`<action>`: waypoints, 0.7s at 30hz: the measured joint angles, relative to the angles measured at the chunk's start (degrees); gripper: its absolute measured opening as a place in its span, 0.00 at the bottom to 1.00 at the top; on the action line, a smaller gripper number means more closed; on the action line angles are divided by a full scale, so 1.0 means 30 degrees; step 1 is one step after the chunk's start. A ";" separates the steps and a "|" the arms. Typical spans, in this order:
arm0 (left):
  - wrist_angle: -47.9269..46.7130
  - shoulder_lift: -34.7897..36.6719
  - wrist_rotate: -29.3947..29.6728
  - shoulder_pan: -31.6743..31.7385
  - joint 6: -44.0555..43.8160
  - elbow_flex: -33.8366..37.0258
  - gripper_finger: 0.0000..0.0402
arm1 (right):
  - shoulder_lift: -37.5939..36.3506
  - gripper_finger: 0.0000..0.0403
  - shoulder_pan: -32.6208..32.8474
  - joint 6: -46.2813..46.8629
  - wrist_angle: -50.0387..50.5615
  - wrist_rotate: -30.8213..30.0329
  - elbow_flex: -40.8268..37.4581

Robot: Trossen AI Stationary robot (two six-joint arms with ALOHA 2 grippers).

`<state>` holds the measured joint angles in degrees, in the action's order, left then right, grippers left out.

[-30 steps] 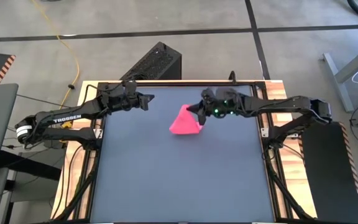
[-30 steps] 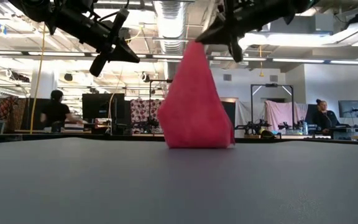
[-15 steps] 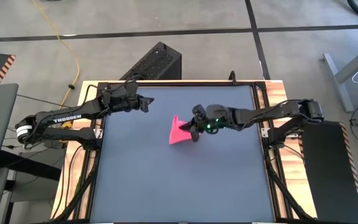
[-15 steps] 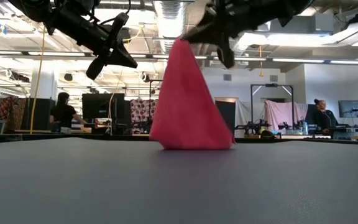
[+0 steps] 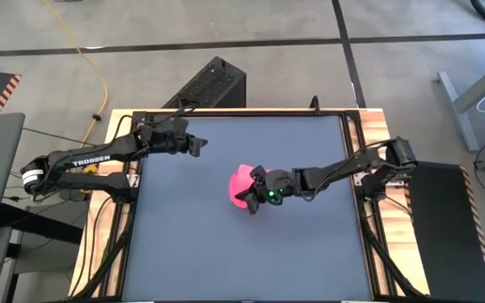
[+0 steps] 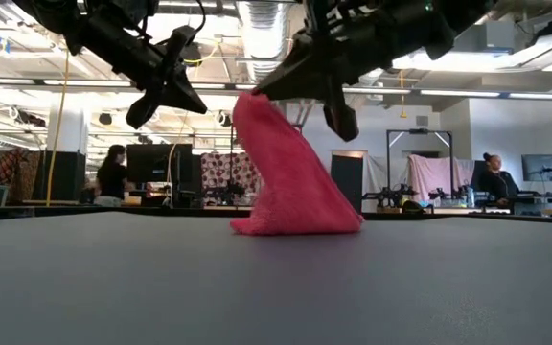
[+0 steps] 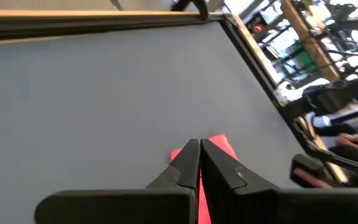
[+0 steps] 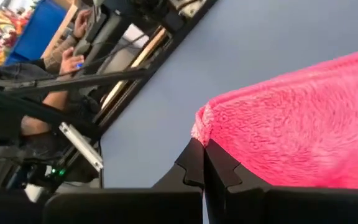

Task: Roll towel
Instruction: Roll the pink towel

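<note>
towel pinched up into a leaning peak near the mat's middle

fuzzy pink cloth rises from a broad base on the dark grey mat, its tip tilted toward the left arm's side; right gripper is clamped on that tip. left gripper hangs closed and empty near the far edge. smooth bare mat surrounds the cloth.

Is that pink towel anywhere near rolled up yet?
Not yet. The right gripper is shut on one corner of the towel, lifting it into a peak while its base sits on the mat. No roll shows. The left gripper waits, shut, above the mat.
</note>
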<state>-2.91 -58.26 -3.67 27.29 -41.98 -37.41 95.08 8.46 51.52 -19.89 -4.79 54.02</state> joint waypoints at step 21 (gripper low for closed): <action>-0.0069 0.0007 0.0511 -0.3139 -0.5421 0.0000 0.00 | 0.5301 0.04 0.5244 0.0788 -0.2308 -0.0034 0.0004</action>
<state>-3.11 -58.24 -2.14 17.87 -58.25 -37.41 110.98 24.19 53.89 -26.82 -4.89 54.03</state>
